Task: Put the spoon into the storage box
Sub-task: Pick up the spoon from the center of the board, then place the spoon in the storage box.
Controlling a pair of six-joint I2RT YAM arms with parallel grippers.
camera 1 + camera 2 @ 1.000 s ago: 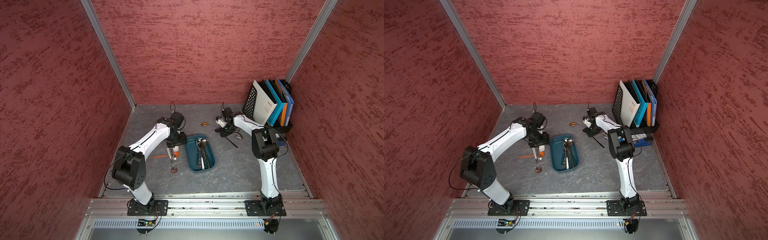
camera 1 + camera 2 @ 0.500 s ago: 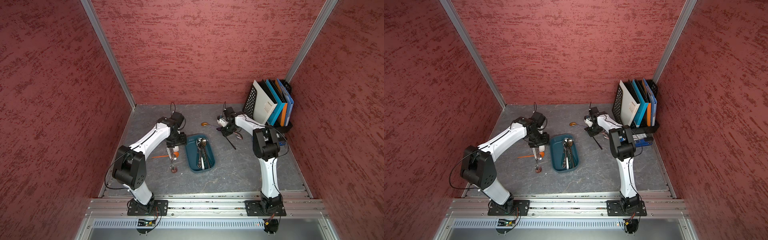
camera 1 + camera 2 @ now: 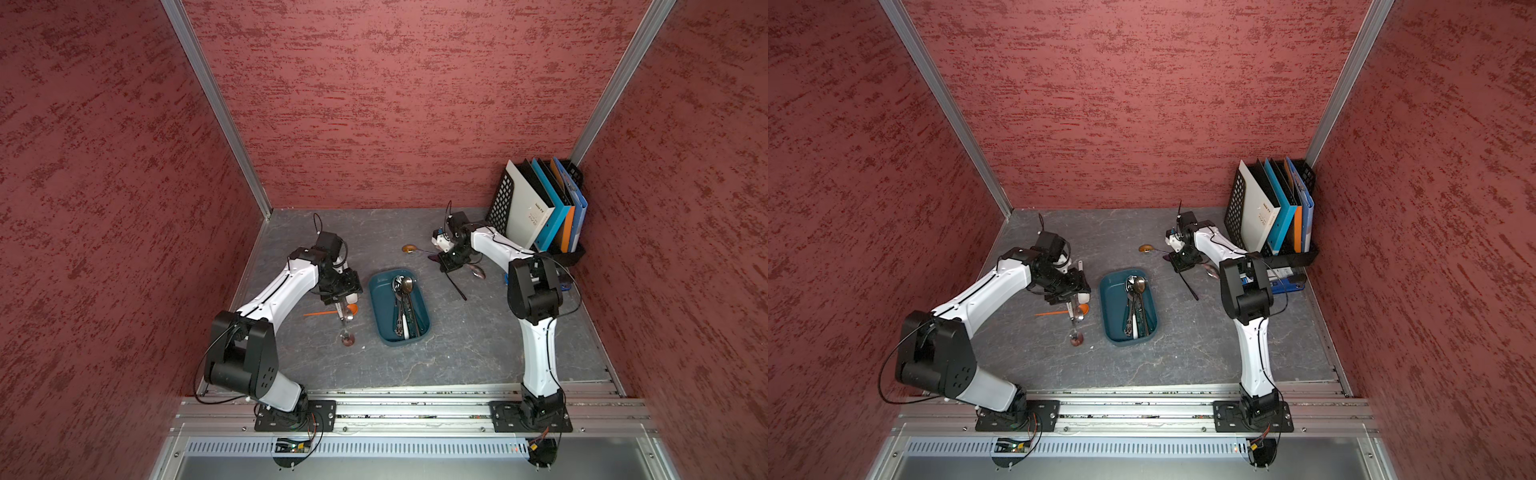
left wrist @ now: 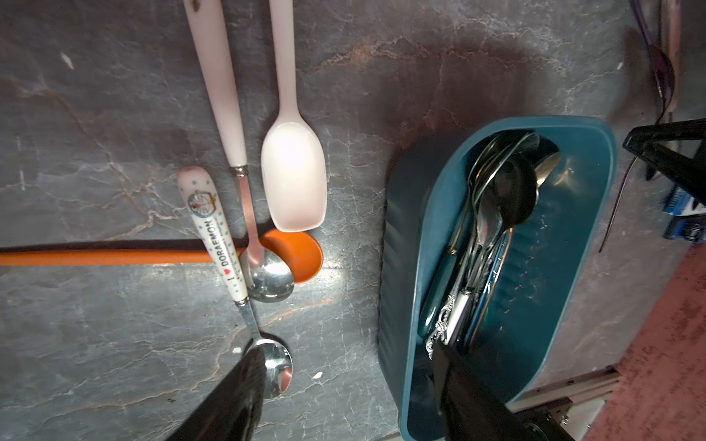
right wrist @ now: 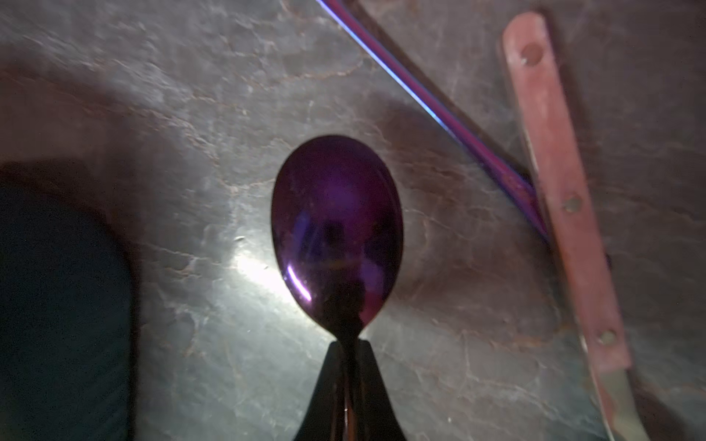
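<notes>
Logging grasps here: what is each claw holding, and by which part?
The right claw pinches the purple spoon at its neck, just behind the bowl. The left claw is open, holding nothing.

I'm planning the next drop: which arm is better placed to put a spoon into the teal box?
Right. The right pincer is shut on the purple spoon; the left pincer hangs open, holding nothing.

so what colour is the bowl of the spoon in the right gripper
Dark glossy purple, on the oval metal spoon bowl; clearest in the right wrist view.
</notes>
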